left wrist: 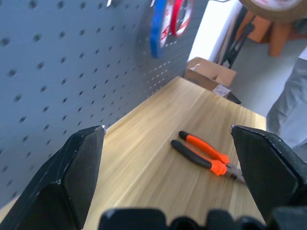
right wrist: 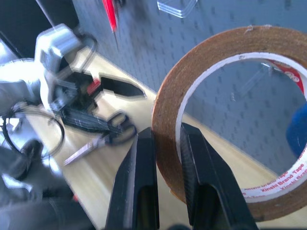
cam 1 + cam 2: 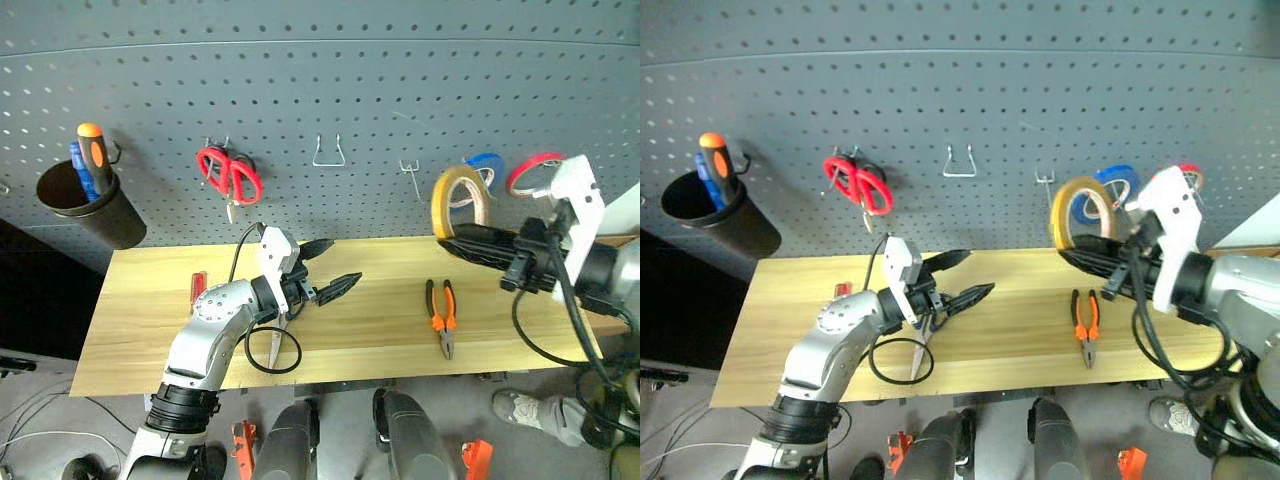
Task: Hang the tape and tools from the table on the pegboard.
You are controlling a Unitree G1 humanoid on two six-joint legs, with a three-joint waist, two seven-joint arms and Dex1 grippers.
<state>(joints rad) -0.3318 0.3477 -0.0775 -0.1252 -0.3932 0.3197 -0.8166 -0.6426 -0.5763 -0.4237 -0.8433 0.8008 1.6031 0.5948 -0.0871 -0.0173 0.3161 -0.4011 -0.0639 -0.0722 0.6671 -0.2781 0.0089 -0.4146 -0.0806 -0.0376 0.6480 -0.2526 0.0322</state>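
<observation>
My right gripper (image 3: 452,238) is shut on the rim of the yellow tape (image 3: 460,200), holding the ring upright in the air in front of the pegboard (image 3: 330,70), above the table's right part. The right wrist view shows both fingers (image 2: 144,172) pinching the tape's band (image 2: 168,115). My left gripper (image 3: 342,262) hovers open and empty over the middle of the table (image 3: 380,340). Orange-and-black pliers (image 3: 442,315) lie flat toward the right. The dark blue-handled scissors (image 2: 105,136) lie under my left arm. A small red-handled screwdriver (image 3: 198,290) rests near the table's left end.
On the pegboard hang red-handled scissors (image 3: 230,175), a blue tape roll (image 3: 487,163), a red tape roll (image 3: 535,170), two empty metal hooks (image 3: 328,152) and a black cup (image 3: 95,210) with screwdrivers. A person's shoe (image 3: 520,405) shows beyond the table's right front corner.
</observation>
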